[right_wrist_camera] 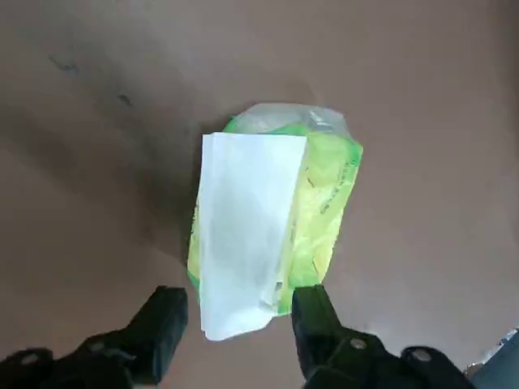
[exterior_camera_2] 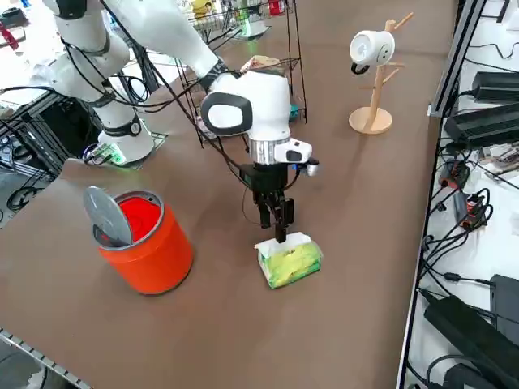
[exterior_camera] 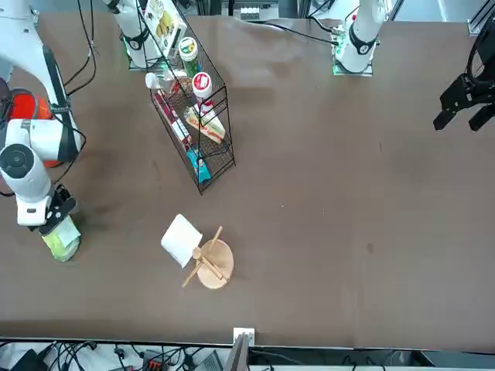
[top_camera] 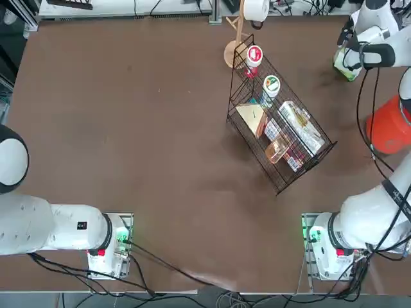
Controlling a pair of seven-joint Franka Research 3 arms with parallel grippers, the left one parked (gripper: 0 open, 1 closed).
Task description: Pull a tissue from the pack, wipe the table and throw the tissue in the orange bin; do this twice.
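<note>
R gripper [right_wrist_camera: 235,324] hung w/ fingers apart, directly above the pack [right_wrist_camera: 320,203]. Pack was bright green, soft, 1 white tissue [right_wrist_camera: 243,235] lying flat across its top, resting on table [right_wrist_camera: 422,97].

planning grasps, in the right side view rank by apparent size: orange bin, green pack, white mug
1. orange bin, clearly largest
2. pack
3. mug, smallest-looking, but it is farther from the camera, so its rank against the pack is unsure
</note>
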